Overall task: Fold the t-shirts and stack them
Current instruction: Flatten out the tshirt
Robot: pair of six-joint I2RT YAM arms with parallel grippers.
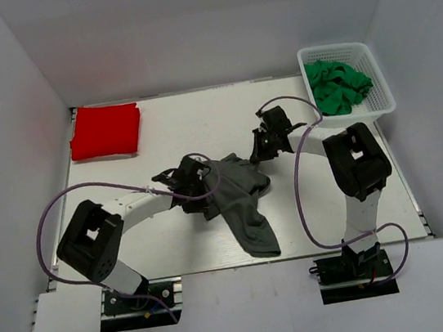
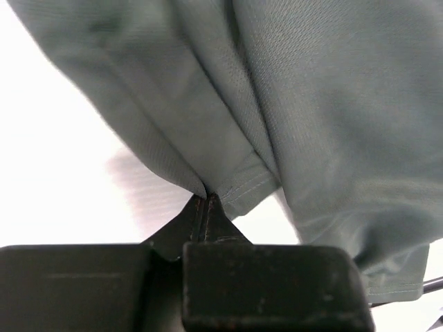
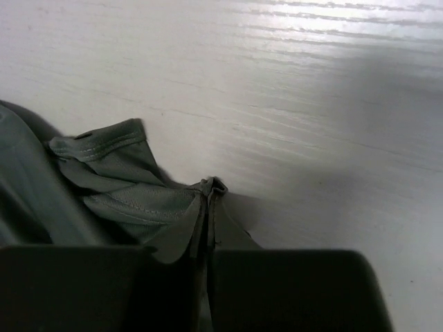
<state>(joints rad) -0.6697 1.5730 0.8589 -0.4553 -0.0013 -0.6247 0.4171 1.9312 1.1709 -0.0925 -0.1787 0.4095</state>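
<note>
The dark charcoal grey t-shirt [image 1: 243, 200] lies crumpled at the table's middle, a long part trailing toward the near edge. My left gripper [image 1: 193, 178] is shut on its left edge; in the left wrist view the grey cloth [image 2: 297, 104] hangs from the closed fingertips [image 2: 205, 197]. My right gripper [image 1: 264, 145] is shut on the shirt's right edge; the right wrist view shows a hem pinched at the tips [image 3: 211, 187], with folds of the shirt [image 3: 118, 187] to the left. The red t-shirt [image 1: 105, 131] lies folded at the far left corner.
A white basket [image 1: 378, 103] with green cloth [image 1: 338, 83] stands at the far right corner. White walls close in the table [image 1: 198, 120] on three sides. Purple cables loop from both arms.
</note>
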